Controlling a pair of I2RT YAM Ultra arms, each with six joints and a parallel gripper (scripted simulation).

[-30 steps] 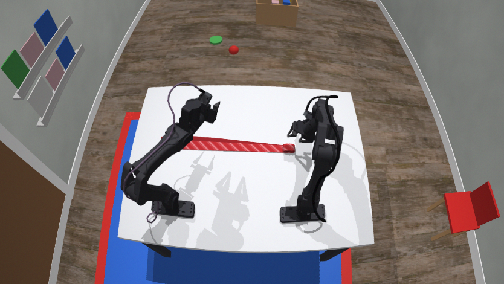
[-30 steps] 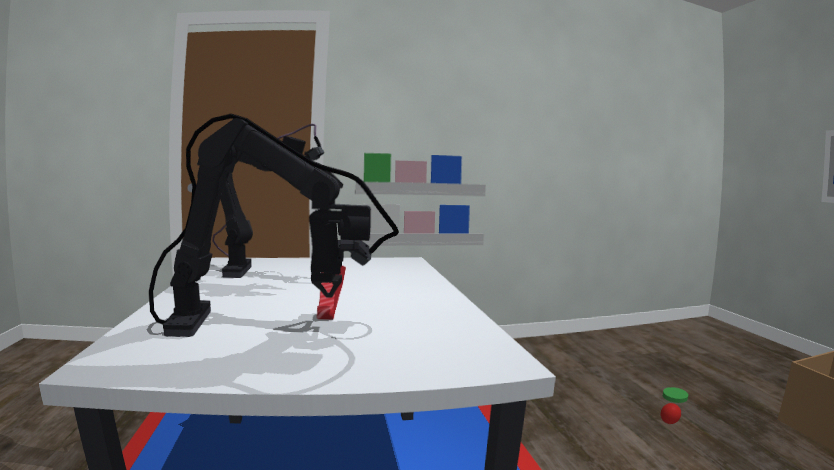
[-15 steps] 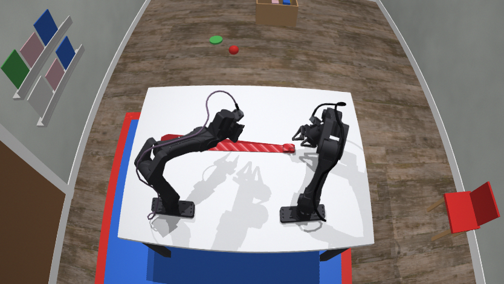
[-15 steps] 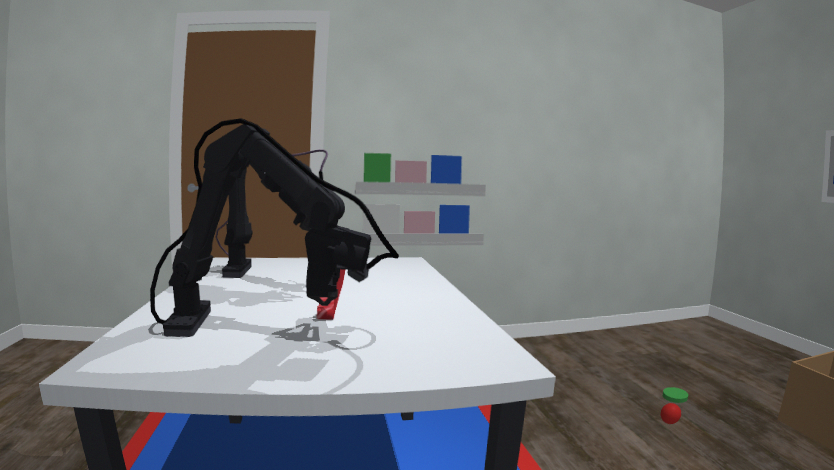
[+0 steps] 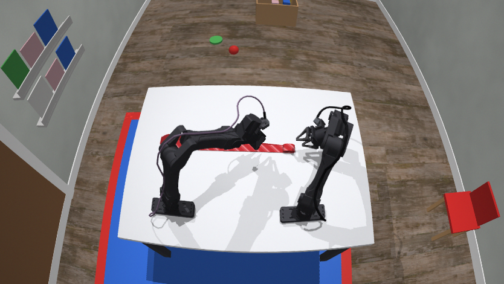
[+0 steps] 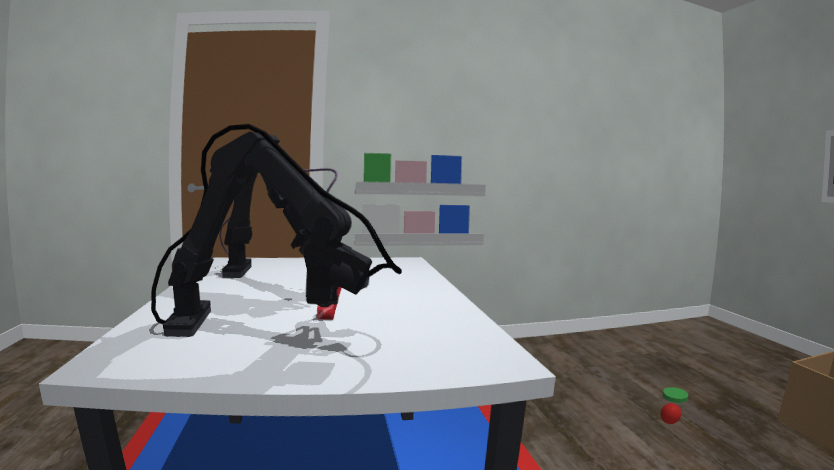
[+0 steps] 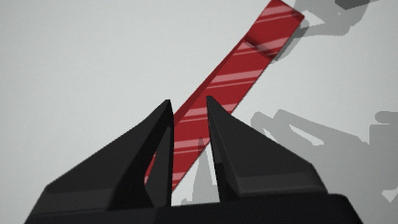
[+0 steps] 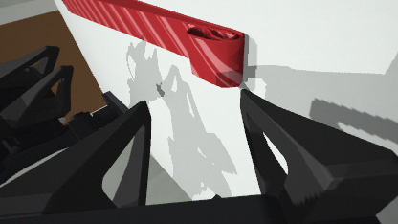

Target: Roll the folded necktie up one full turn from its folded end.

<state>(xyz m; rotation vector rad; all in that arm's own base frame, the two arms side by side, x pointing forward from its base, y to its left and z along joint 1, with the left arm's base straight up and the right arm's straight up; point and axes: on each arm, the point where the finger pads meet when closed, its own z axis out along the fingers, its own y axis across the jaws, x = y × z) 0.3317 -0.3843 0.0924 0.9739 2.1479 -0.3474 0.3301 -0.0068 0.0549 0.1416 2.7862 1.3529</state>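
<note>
Necktie (image 5: 271, 147) (image 6: 338, 294) (image 7: 225, 88) (image 8: 143, 24), red with pale slanting stripes, lies across the middle of a white table (image 5: 229, 232) (image 6: 431, 350) (image 7: 86, 48) (image 8: 297, 29). Its end nearer the right arm curls into a small coil (image 5: 289, 148) (image 6: 325, 312) (image 7: 282, 24) (image 8: 217, 57), with layers visible inside.

Going from near to far in the top view, a blue rug with a red border (image 5: 114, 261) (image 6: 443, 437) spreads under the near edge. Two black base plates (image 5: 190, 211) (image 5: 284, 215) (image 6: 175, 329) stand inside that edge. Bare tabletop, crossed by shadows, separates them from the tie.

The left arm (image 5: 208, 139) reaches over the strip, hiding part of it. Its left gripper (image 5: 260, 142) (image 7: 188, 105) (image 8: 60, 56) is above the tie, fingers narrowly apart, holding nothing. The right gripper (image 5: 300, 142) (image 8: 193, 103) hovers near the coil, fingers moderately wide and empty.

Beyond is open tabletop up to the far edge, then wooden floor with a red ball (image 5: 233, 49) (image 6: 670, 413), a green disc (image 5: 216, 39) (image 6: 675, 394) and, farthest, a brown box (image 5: 277, 14) (image 6: 811, 402).
</note>
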